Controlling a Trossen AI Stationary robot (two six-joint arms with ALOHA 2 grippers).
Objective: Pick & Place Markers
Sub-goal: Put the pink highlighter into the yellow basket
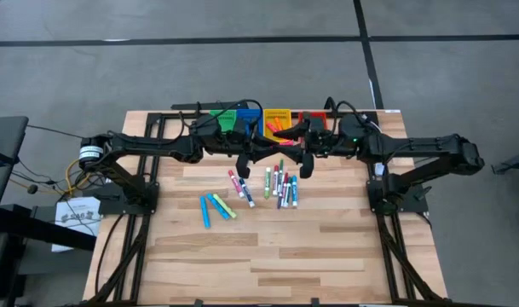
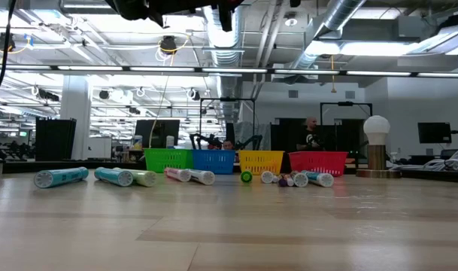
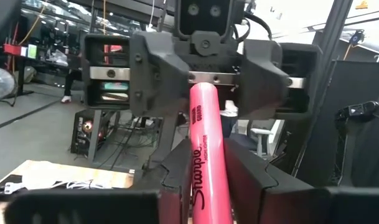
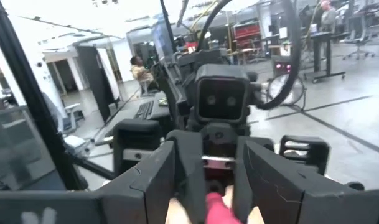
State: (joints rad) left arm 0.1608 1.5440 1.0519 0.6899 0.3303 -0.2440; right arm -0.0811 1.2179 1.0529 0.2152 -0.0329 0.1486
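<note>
Both my arms raised, reaching inward, pincers facing each other at mid-table rear. My left pincer clamped on a pink marker. My right pincer fingers around marker's far end; grip unclear.

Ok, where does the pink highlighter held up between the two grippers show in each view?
High view: partly hidden where the arms meet, before the yellow bin.
Low view: not in it.
Left wrist view: centre, pink highlighter clamped by the left gripper, reaching the open right gripper.
Right wrist view: bottom centre.
Landmark: the facing grippers.
</note>
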